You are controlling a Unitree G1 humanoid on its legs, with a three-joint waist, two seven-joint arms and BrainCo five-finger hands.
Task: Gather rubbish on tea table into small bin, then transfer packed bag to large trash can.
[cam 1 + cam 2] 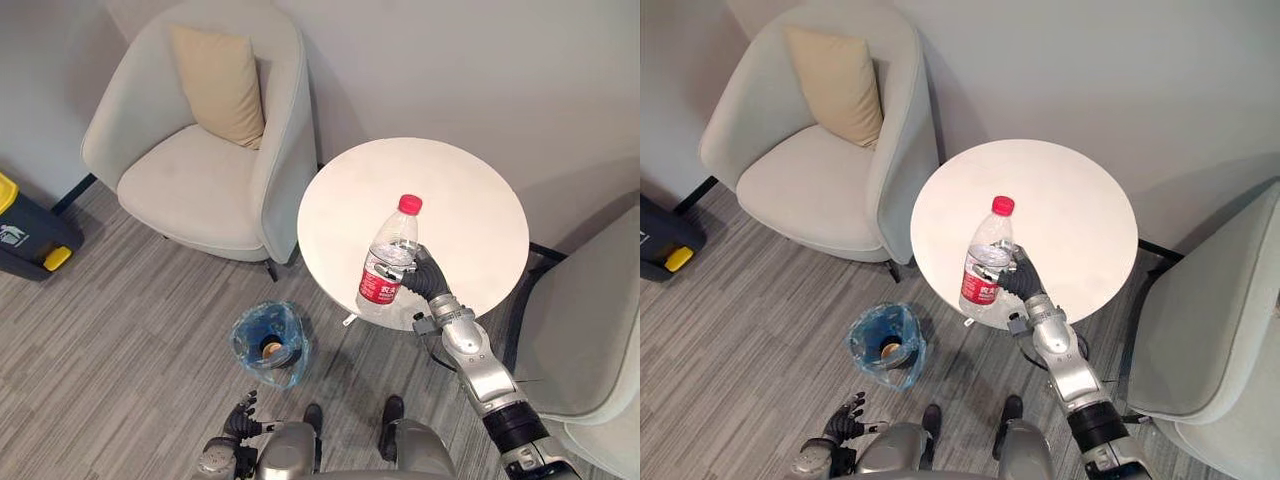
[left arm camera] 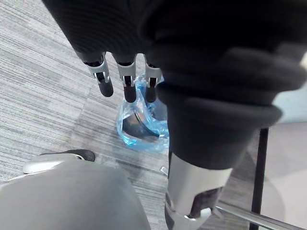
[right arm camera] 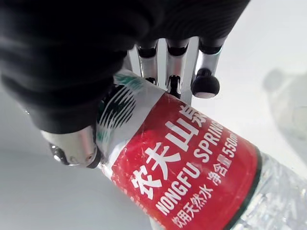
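Right hand (image 1: 426,277) is curling its fingers and thumb round the clear plastic bottle (image 1: 386,262), holding it red cap up over the near edge of the round white tea table (image 1: 450,190). Down to this hand's left, the blue-lined small bin (image 1: 270,347) is standing on the floor. Left hand (image 1: 241,418) is hanging loose-fingered near that bin.
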